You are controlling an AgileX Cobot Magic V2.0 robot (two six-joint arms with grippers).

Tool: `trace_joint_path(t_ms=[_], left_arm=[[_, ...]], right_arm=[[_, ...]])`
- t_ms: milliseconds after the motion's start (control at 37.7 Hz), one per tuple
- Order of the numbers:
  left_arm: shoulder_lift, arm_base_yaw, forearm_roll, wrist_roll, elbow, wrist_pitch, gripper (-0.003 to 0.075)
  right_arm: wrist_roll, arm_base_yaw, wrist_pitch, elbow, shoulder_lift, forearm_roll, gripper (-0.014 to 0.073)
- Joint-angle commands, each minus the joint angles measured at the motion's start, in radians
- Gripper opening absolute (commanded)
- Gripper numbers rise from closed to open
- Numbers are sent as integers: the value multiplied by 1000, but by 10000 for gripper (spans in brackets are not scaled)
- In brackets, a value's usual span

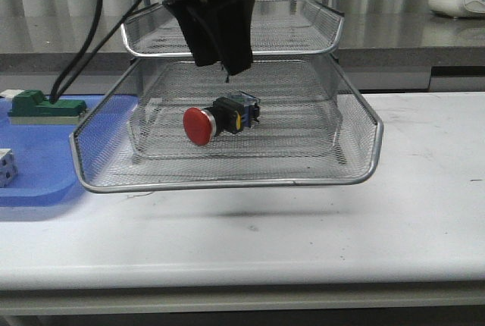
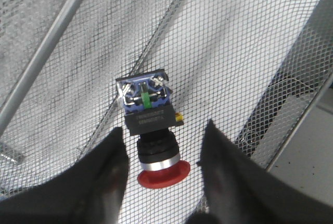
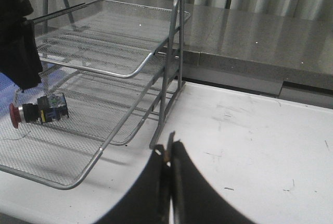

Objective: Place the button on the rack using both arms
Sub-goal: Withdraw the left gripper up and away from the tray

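The button [image 1: 220,120] lies on the rack's [image 1: 227,183] pulled-out tier. My left gripper [image 2: 164,153] hangs above the button, half open and empty; my right gripper [image 3: 168,156] is closed and empty beside the rack.

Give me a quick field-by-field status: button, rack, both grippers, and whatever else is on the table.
button: lying on its side on the mesh of the pulled-out tier, red head toward the camera in the front view
rack: that tier slid forward over the table, upper tier above it holds nothing
left gripper: open, above the button, fingers either side of it, not gripping
right gripper: shut, holding nothing, over the white table beside the rack
blue tray: left of the rack, holds a green-and-beige block and a white cube
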Motion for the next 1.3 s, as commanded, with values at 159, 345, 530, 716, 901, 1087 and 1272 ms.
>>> trace_joint_path(t_ms=[159,345,530,716,901,1087,1272], left_arm=[[-193,31,29,-52,71,56,-19],[-328,161,17,-122,224,17,-19],[-516,329,-60,-152,452,-138,-19],[-742,485,-96,-153,711,-294,-19],[-993,588,-96,-153,953,-450,-19],[-1312,608,-96,-153,1182,-642,-19],[-1611,608,-96,-153,1350,-745,-19]], right_arm=[[-2,0,-76,-24,11,9,-109],[-2,0,-76,-24,11,9,-109],[-2,0,-76,-24,11,9,-109],[-2,0,-76,-24,11,9,-109],[-2,0,-76,-24,11,9,-109],[-2,0,-76,-24,11,9,-109],[-2,0,-76,-24,11,9,-109]])
